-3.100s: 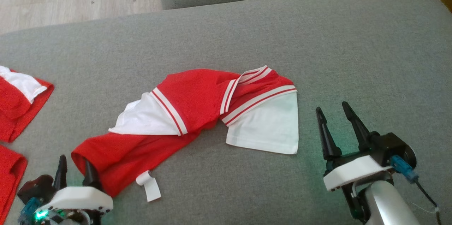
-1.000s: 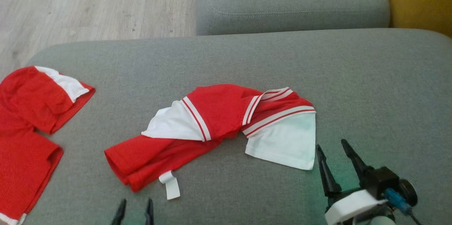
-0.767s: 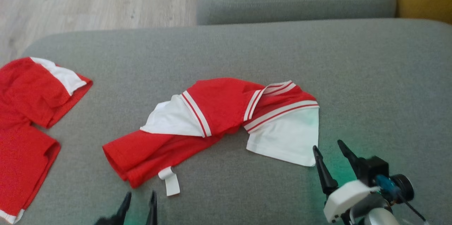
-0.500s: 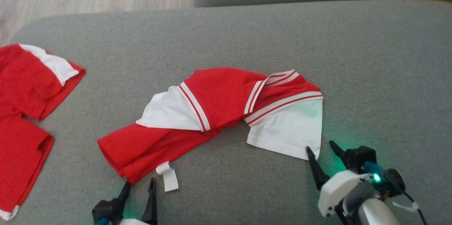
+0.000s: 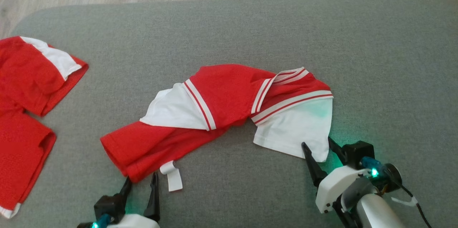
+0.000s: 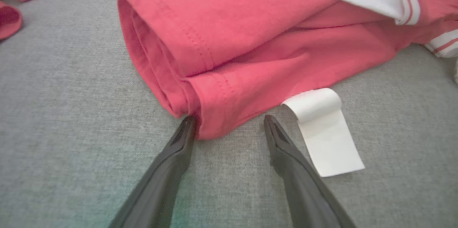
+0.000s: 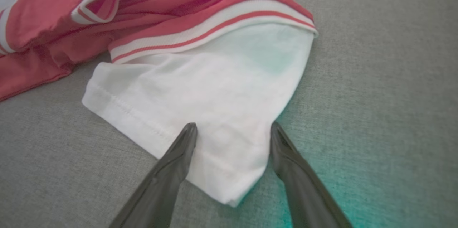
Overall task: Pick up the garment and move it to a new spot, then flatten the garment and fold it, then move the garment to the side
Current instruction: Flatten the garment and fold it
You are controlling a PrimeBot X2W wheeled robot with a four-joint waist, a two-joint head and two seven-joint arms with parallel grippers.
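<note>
I saw the shirt (image 5: 222, 102) lying crumpled in the middle of the gray sofa (image 5: 250, 24). It was red, with white sleeves and stripes. My left gripper (image 5: 141, 178) was wide open and held nothing. Its tips sat at the red hem corner. One finger looked to touch the cloth, and the other was just beside the white tag (image 5: 173, 179). My right gripper (image 5: 317, 142) was wide open and empty too. The corner of a white sleeve (image 7: 214, 88) lay between its fingers. More red clothes (image 5: 25, 77) lay well apart, at the sofa's left side.
</note>
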